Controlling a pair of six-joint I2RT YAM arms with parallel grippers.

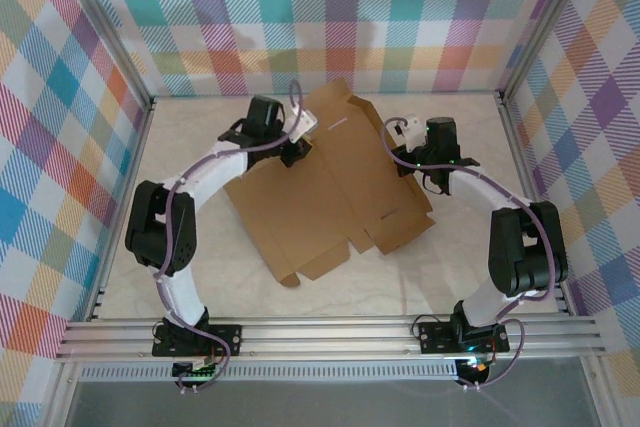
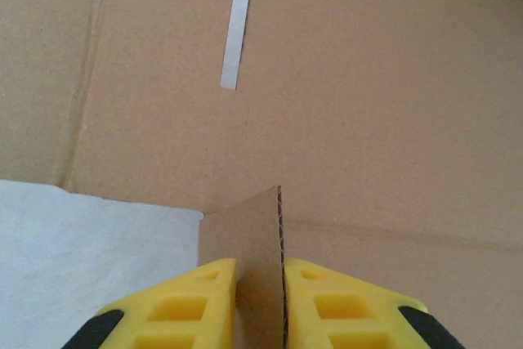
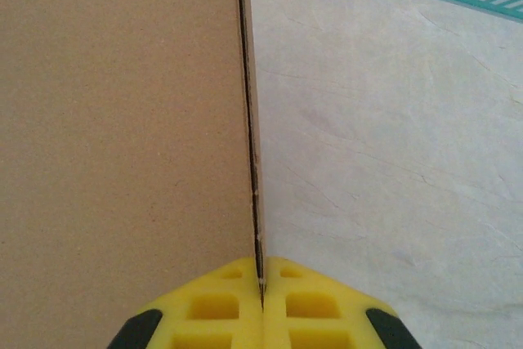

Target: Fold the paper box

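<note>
The paper box [image 1: 330, 197] is a brown corrugated die-cut sheet lying mostly flat in the middle of the table, with its flaps and tabs spread out. My left gripper [image 1: 298, 147] is at the sheet's far left edge. In the left wrist view its yellow fingers [image 2: 204, 300] are part open around a small upright flap [image 2: 257, 234] of the paper box [image 2: 368, 120]. My right gripper [image 1: 408, 155] is at the sheet's right edge. In the right wrist view it [image 3: 261, 275] is shut on the thin edge of a raised panel [image 3: 122, 120].
A narrow slot [image 2: 236, 26] is cut in the panel ahead of the left gripper. The white table [image 1: 200, 277] shows around the sheet. Checkered walls [image 1: 330, 17] enclose the back and sides, and an aluminium rail [image 1: 330, 332] runs along the near edge.
</note>
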